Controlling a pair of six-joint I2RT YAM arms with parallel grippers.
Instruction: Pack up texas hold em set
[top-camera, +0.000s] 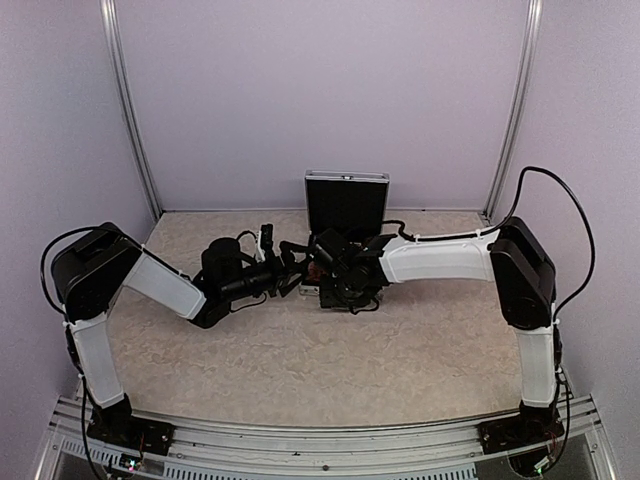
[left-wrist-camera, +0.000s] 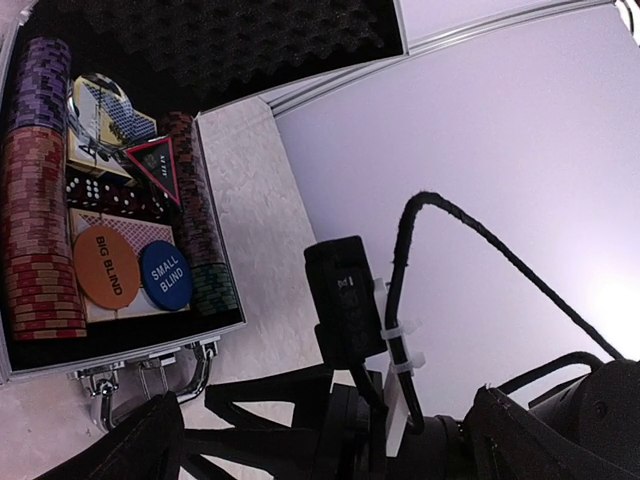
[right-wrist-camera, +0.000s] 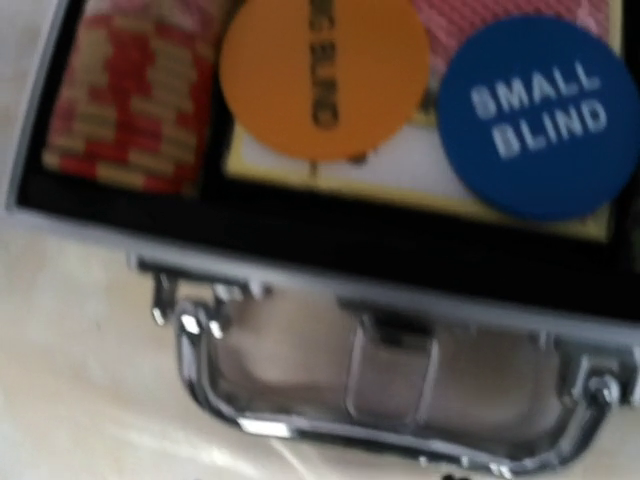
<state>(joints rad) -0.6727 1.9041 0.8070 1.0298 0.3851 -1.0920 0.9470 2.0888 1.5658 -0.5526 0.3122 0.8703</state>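
The texas hold em set is a small silver case (left-wrist-camera: 120, 345), open, with its black-lined lid (top-camera: 346, 200) upright at the back. Inside lie red chips (left-wrist-camera: 38, 230), purple chips (left-wrist-camera: 42, 85), a card deck (left-wrist-camera: 110, 125), a dark triangular marker (left-wrist-camera: 158, 165), an orange disc (left-wrist-camera: 105, 267) and a blue disc (left-wrist-camera: 165, 277). My left gripper (top-camera: 283, 262) hangs open just left of the case front, holding nothing. My right gripper (top-camera: 325, 268) hovers over the front edge. Its blurred wrist view shows the chrome handle (right-wrist-camera: 330, 425), orange disc (right-wrist-camera: 322, 75) and blue disc (right-wrist-camera: 540, 115), but no fingers.
A black camera box with a cable (left-wrist-camera: 345, 300) on the right arm stands close beside my left gripper. Lavender walls and metal posts (top-camera: 130, 120) close in the beige tabletop (top-camera: 330, 350). Both arms crowd the case's front.
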